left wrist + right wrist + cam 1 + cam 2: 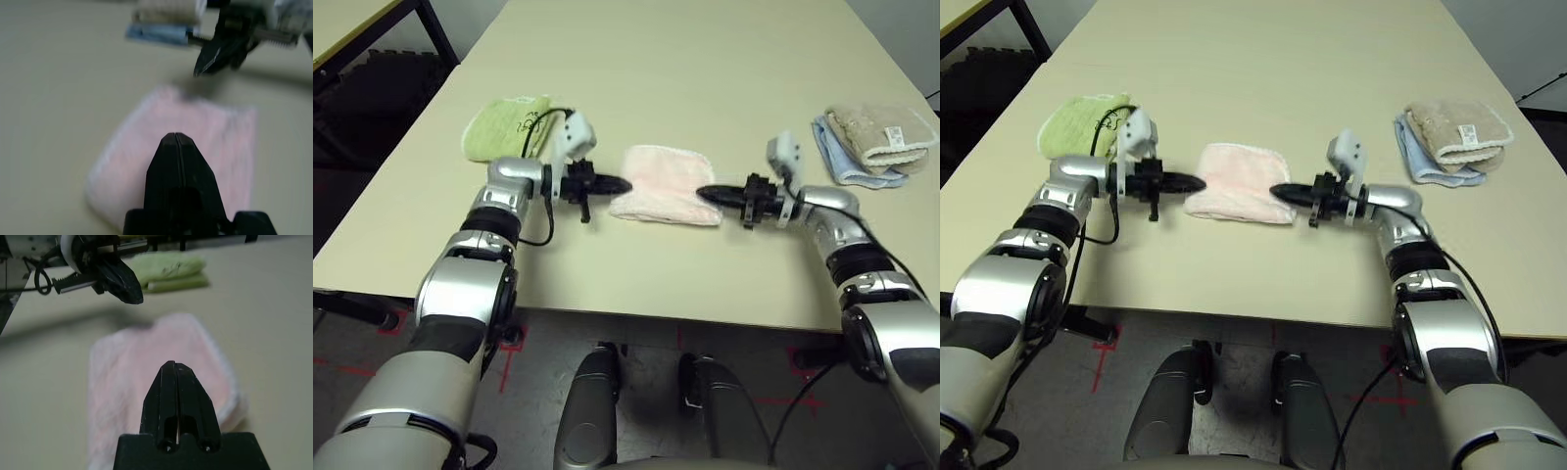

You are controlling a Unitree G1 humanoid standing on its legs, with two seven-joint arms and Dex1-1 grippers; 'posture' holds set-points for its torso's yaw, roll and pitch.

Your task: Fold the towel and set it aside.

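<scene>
Towel [666, 184], pink, lies between left hand [628, 185] and right hand [700, 192], both clenched empty.

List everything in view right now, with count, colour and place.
pink towel: 1, pale pink, on the table between the grippers
green towel: 1, lime with black writing, at the robot's left
beige towel: 1, beige with white tag, at the robot's right
blue towel: 1, light blue, under the beige one
table: 1, cream, ahead
left gripper, right gripper: 2, black, shut, either side of the pink towel
arms: 2, silver and black
</scene>
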